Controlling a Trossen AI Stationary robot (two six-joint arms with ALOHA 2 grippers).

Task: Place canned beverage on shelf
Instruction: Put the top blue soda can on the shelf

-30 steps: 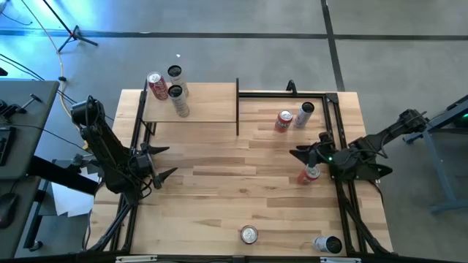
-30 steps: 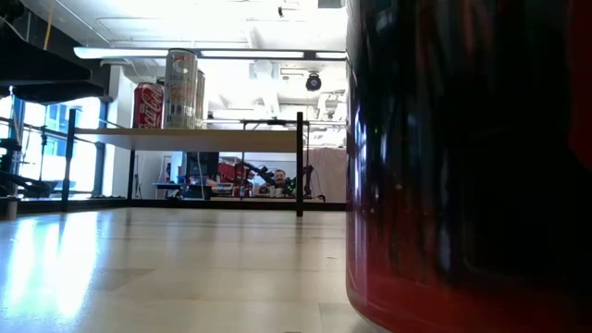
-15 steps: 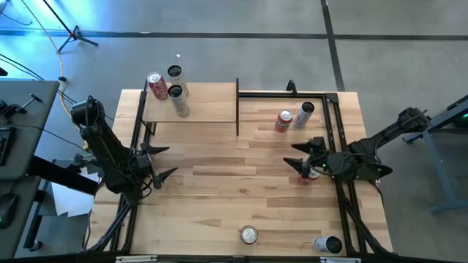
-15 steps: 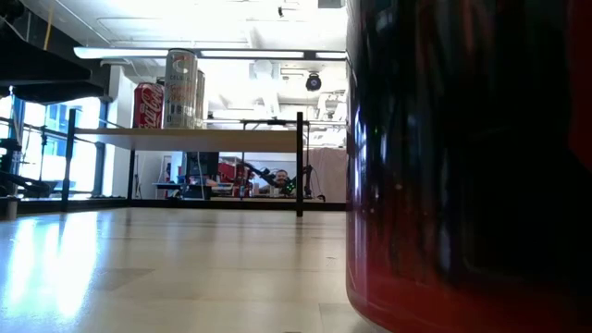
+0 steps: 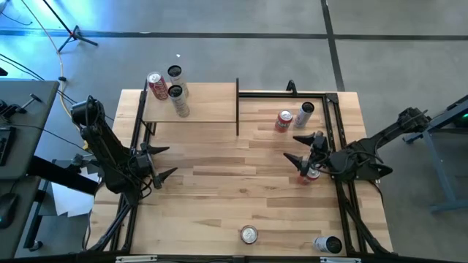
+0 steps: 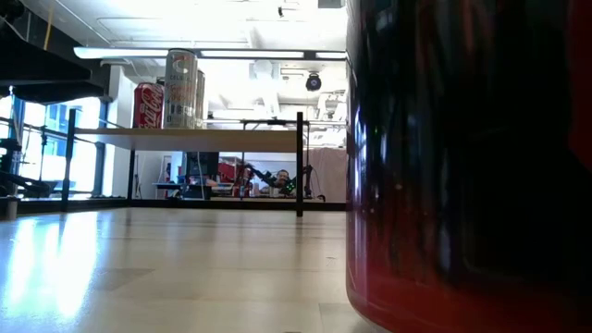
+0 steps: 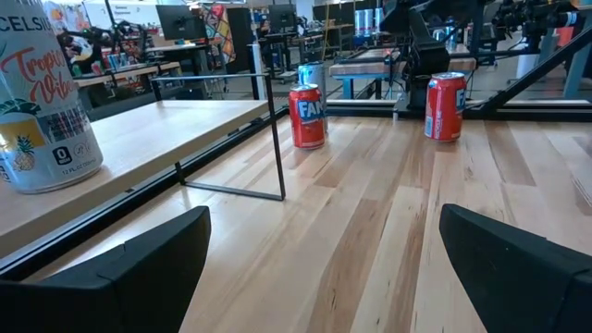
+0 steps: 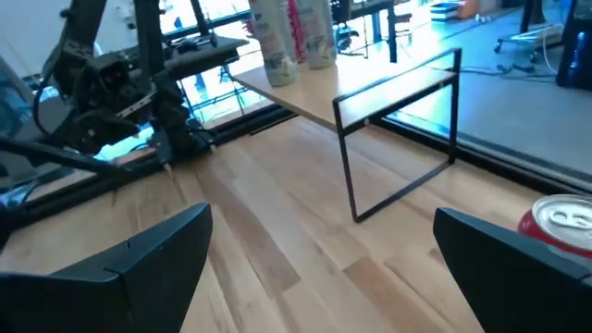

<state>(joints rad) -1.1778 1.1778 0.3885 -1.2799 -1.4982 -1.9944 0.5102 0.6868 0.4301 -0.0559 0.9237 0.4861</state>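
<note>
- Target: a small red-and-silver aluminium beverage can (image 5: 311, 174) stands upright on the striped plank tabletop (image 5: 219, 175), toward the right edge, directly under the right gripper (image 5: 303, 147). Not yet on the shelf.
- Shelf: the small pale plain-wood board with thin black metal posts (image 5: 191, 102) sits at the far left of the table, well apart from that can. Three cans already stand on it: one red (image 5: 156, 85), two tall pale ones (image 5: 178, 88).
- Other cans on the table: a red one (image 5: 283, 120) and a tall dark-topped one (image 5: 305, 113) near the far right; a silver-topped one (image 5: 249, 234) and one standing upright at the near edge.
- Handling, as judged: thin metal wall, rigid if full but dents under a hard squeeze; smooth, slick, round sides; tall enough to tip. Likely moderate weight if unopened. Best hold is across the mid-body, fingers on opposite sides, can kept vertical.
- Right arm: reaches in from the right edge, wrist high, jaws spread wide above the can's top, holding nothing. The right wrist view shows a red can's lid (image 8: 559, 222) just beside one finger.
- Left gripper (image 5: 162, 163): waits over the left side of the table near the shelf, jaws wide, empty.
</note>
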